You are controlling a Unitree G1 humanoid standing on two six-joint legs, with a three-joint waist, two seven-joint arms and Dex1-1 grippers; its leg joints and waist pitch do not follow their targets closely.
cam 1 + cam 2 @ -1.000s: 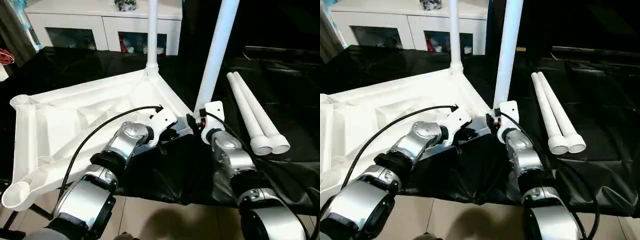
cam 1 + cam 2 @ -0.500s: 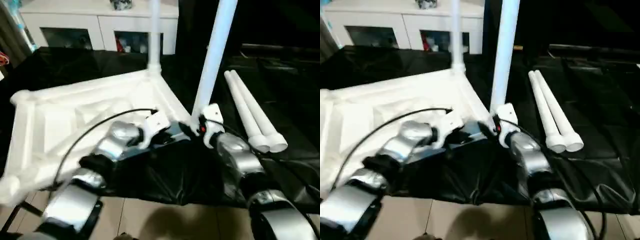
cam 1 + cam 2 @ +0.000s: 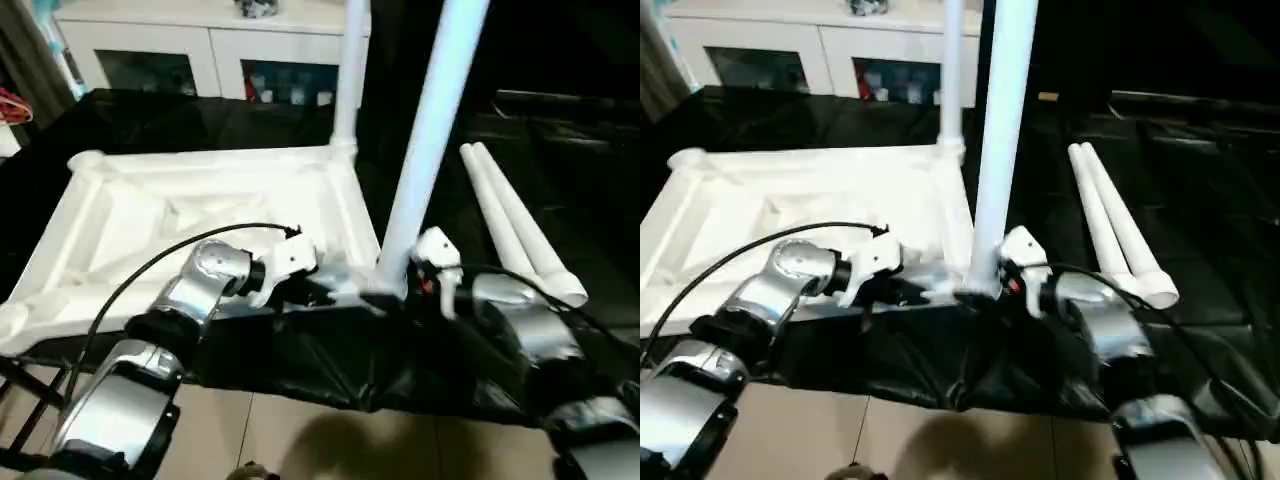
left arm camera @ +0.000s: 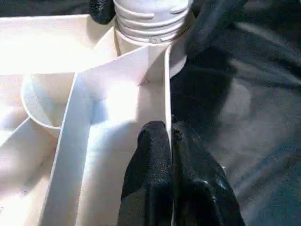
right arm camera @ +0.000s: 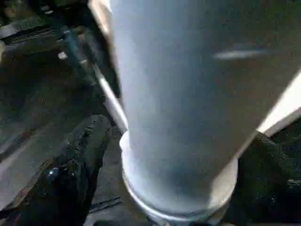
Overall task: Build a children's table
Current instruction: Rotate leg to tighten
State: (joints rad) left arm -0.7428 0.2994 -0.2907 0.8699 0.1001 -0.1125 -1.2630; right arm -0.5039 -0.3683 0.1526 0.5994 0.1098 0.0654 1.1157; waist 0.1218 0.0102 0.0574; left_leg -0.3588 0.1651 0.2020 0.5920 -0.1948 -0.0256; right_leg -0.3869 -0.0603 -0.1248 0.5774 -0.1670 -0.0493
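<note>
The upturned table top [image 3: 200, 215] now lies squarer across the black cloth [image 3: 330, 350], turned since a second ago. The left end effector [image 4: 170, 136] pinches its near rim, fingers together. The right end effector [image 5: 174, 155] stands apart around the near leg [image 3: 425, 150]; two spare legs [image 3: 520, 225] lie further right.

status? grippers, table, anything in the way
Left gripper shut on tabletop rim. Right gripper straddling near leg at its socket. Far leg standing, two spare legs lying to the right. Nothing in the way.
</note>
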